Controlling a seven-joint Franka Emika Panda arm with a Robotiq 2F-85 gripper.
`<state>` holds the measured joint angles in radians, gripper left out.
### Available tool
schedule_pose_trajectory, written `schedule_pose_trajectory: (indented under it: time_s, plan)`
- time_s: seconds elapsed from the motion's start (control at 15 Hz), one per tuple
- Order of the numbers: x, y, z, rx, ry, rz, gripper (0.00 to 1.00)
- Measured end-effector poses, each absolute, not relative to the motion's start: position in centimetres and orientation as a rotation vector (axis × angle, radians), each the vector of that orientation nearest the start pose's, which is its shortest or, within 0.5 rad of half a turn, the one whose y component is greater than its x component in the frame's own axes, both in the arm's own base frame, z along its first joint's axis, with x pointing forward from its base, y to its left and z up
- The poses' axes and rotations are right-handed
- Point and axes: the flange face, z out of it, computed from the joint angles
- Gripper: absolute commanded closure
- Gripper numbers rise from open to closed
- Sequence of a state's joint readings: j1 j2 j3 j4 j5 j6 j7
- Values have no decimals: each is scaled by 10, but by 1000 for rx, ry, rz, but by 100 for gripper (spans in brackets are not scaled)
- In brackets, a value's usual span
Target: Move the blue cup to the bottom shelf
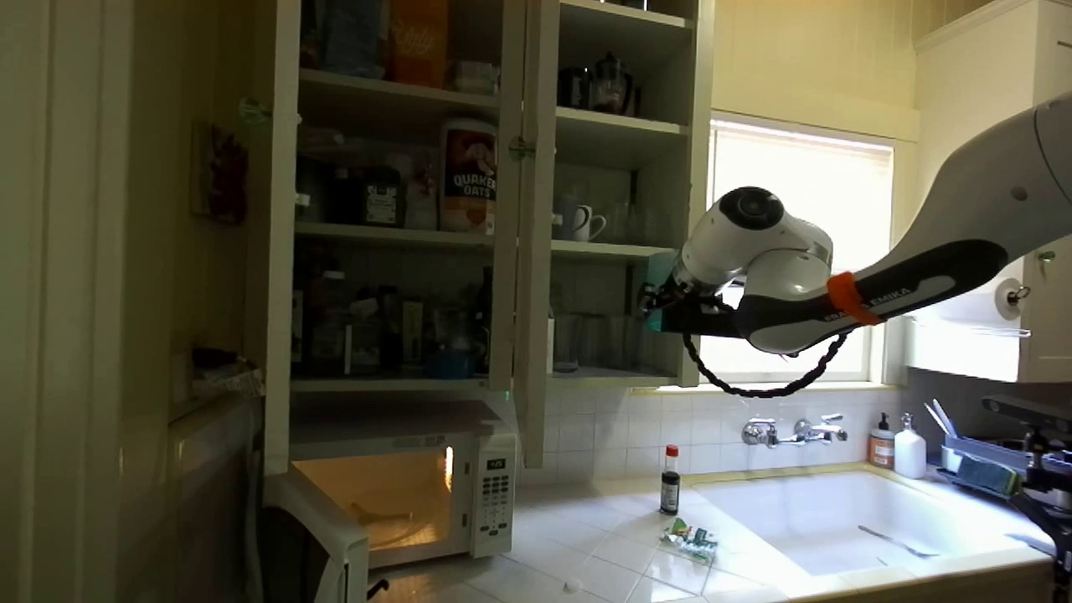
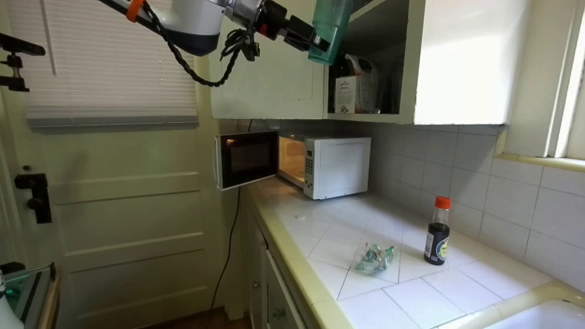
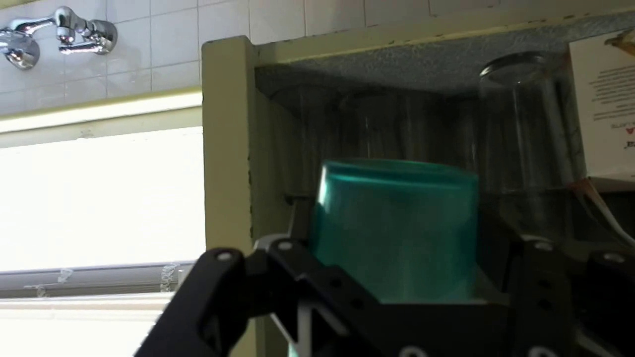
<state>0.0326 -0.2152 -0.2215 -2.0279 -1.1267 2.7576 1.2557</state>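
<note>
The blue cup is a translucent teal tumbler, seen in both exterior views [image 1: 660, 272] [image 2: 332, 27] and in the wrist view [image 3: 397, 238]. My gripper [image 1: 650, 303] is shut on its sides, one finger on each side. In an exterior view the gripper [image 2: 320, 43] holds the cup slightly tilted, in the air before the cupboard opening. The wrist picture stands upside down; there the gripper [image 3: 394, 225] has the cup between its fingers. The bottom shelf [image 1: 615, 373] is the lowest white board; it also shows in the wrist view [image 3: 387, 67], beyond the cup.
Clear glasses [image 3: 521, 129] and a white box [image 2: 347, 93] stand on the bottom shelf. The cupboard's side post [image 3: 225, 148] is close beside the cup. An open door [image 1: 536, 251] borders the other side. Mugs [image 1: 578, 222] stand one shelf higher. A sauce bottle [image 2: 437, 237] is on the counter.
</note>
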Motion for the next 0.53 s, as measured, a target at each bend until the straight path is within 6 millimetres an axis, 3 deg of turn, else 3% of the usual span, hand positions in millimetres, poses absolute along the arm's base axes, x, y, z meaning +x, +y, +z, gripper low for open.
schedule_pose_trajectory:
  time_s: [0.13, 0.2, 0.47, 0.53]
  plan:
    - [542, -82, 621, -2759, 845, -1811, 47]
    - [547, -83, 615, -2763, 843, -1794, 22]
    - [563, -84, 600, -2746, 846, -1732, 22]
    - [564, -84, 600, -2743, 847, -1734, 47]
